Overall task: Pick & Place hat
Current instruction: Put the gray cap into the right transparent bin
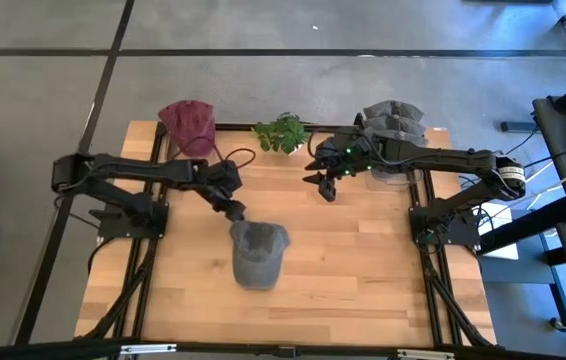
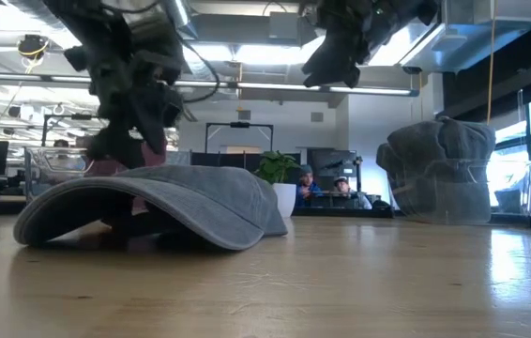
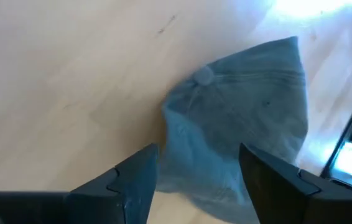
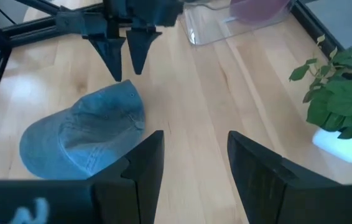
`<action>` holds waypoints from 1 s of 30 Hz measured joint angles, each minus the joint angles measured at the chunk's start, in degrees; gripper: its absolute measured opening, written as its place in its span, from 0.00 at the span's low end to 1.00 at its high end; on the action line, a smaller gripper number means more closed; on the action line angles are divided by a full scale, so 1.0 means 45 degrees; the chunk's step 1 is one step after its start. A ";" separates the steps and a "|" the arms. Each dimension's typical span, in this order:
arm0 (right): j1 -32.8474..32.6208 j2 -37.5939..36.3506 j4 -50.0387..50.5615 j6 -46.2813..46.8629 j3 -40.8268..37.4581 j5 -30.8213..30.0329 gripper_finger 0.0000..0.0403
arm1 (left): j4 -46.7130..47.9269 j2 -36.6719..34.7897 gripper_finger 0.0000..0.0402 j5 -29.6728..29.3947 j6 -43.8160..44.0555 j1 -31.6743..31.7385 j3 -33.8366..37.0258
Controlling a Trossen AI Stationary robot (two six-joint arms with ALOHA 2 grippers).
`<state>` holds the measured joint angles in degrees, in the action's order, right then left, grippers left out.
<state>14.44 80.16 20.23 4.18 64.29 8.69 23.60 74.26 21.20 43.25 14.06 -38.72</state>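
**Left gripper poised over grey cap, right arm waiting**

Table (image 1: 363,280): light wood top, both arms reaching in from the sides so either can get to the middle.

Stacked grey hats (image 1: 395,120) sit on a stand at the back right corner, a maroon hat (image 1: 189,124) on another at back left; probably the supply and drop spots, can't confirm which.

Grey cap (image 1: 257,252): the task's thing, lying flat on the wood in front of centre, crown up, brim toward the front edge. Nothing is holding it.

Potted plant (image 1: 281,133): back centre, between the stands, well out of the way.

Left gripper (image 1: 236,210): just above the cap's back edge, fingers spread with the crown showing between them in the wrist view; lined up for a pinch on the fabric, I'd judge.

Right gripper (image 1: 325,187): hanging in air near the plant, fingers parted, empty, kept clear of the cap.
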 joint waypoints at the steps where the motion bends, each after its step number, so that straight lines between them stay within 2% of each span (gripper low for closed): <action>1: 0.0000 0.0000 0.0068 -0.0029 0.0000 -0.0004 0.44 | -0.0149 0.0281 0.54 0.0131 -0.0076 0.0053 0.0000; 9: 0.0000 0.0000 0.0335 -0.0086 0.0000 -0.0009 0.44 | -0.0973 0.2168 0.54 0.1075 -0.0005 0.0311 0.0000; 14: 0.0000 0.0000 0.0335 -0.0091 0.0000 -0.0010 0.44 | -0.1511 0.2498 0.54 0.2435 -0.0194 0.0316 0.0000; 18: 0.0000 0.0000 0.0339 -0.0091 0.0000 -0.0010 0.44 | -0.1498 0.2549 0.52 0.2557 -0.0214 0.0267 0.0000; 23: -0.0003 0.0000 0.0335 -0.0091 0.0000 -0.0010 0.44 | -0.1492 0.2545 0.43 0.2601 -0.0214 0.0229 0.0000; 30: 0.0000 0.0000 0.0332 -0.0091 0.0001 -0.0015 0.44 | -0.1483 0.2549 0.22 0.2682 -0.0359 0.0234 0.0000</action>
<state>14.44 80.16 21.72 3.77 64.30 8.62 16.93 85.73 33.27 41.63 15.11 -38.72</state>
